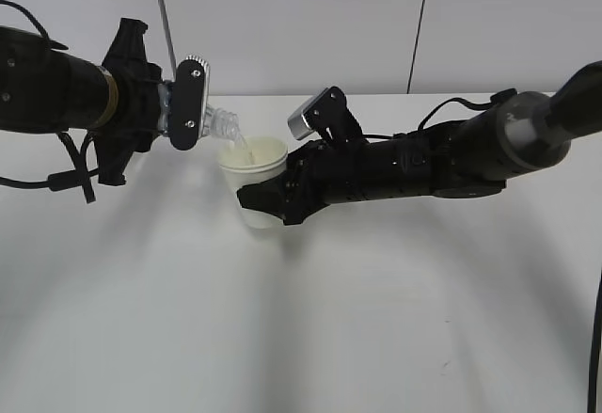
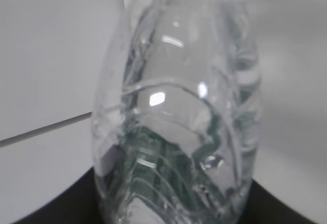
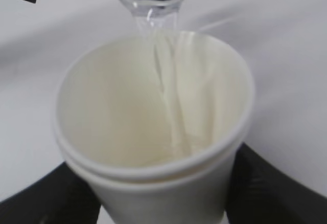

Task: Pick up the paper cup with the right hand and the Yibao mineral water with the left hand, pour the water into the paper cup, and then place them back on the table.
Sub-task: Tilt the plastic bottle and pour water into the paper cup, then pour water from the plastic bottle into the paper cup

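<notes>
While water runs from bottle to cup, both arms hold their loads above the table (image 1: pixel 310 338).

Bottle: the clear bottle (image 1: pixel 222 123) is tipped with its neck toward 4 o'clock in the exterior view, mouth just over the cup's rim. Its ribbed body (image 2: pixel 179 112) fills the left wrist view, a trace of green showing low down.

Left gripper: the left gripper (image 1: pixel 186 103) has its black finger plates clamped on the bottle's body, at 10 o'clock from the cup.

Cup: the white cup (image 1: pixel 254 170) is upright, lifted off the table near the middle of the exterior view. Its cream inside (image 3: pixel 153 112) faces the right wrist camera.

Water: a thin stream (image 3: pixel 166 81) drops from 12 o'clock into the cup.

Right gripper: the right gripper (image 1: pixel 268 201) has black fingers closed on the cup's lower wall, reaching in from 3 o'clock.
</notes>
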`<state>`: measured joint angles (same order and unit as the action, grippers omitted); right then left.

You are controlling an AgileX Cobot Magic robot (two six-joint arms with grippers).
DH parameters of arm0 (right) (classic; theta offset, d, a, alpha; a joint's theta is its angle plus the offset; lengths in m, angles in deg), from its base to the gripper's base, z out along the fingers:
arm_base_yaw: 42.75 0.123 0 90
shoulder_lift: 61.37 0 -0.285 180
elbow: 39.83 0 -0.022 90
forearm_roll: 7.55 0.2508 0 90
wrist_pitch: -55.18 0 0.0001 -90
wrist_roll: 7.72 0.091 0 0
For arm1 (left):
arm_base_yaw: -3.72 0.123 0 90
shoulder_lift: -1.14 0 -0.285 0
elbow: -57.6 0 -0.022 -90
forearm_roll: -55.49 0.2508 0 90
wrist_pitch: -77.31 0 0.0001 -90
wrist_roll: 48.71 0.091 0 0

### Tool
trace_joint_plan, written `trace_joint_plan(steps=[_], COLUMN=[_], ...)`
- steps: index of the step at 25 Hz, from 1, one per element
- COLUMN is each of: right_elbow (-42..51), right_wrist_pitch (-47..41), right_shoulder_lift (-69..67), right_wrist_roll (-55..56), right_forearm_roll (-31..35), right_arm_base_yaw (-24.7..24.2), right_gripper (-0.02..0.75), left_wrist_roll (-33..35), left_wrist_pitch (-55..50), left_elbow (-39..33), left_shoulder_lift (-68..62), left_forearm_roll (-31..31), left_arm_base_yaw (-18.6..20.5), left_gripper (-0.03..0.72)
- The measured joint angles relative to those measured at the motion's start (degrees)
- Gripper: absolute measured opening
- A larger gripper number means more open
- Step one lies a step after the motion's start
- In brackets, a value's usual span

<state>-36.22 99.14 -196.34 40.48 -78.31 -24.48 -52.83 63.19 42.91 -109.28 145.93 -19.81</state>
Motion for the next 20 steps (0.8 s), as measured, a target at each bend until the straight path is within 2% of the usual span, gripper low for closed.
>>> trace_joint_plan(steps=[20], right_elbow=[0.0], right_wrist_pitch=[-0.04], right_shoulder_lift=[0.0], right_wrist_roll=[0.05], right_forearm_roll=[-0.1], right_arm_base_yaw=[0.0], right_gripper=[0.497], left_wrist_roll=[0.0], left_wrist_pitch=[0.0], left_elbow=[0.0], left_shoulder_lift=[0.0], left_forearm_roll=[0.41], left_arm_base_yaw=[0.0], left_gripper=[0.33])
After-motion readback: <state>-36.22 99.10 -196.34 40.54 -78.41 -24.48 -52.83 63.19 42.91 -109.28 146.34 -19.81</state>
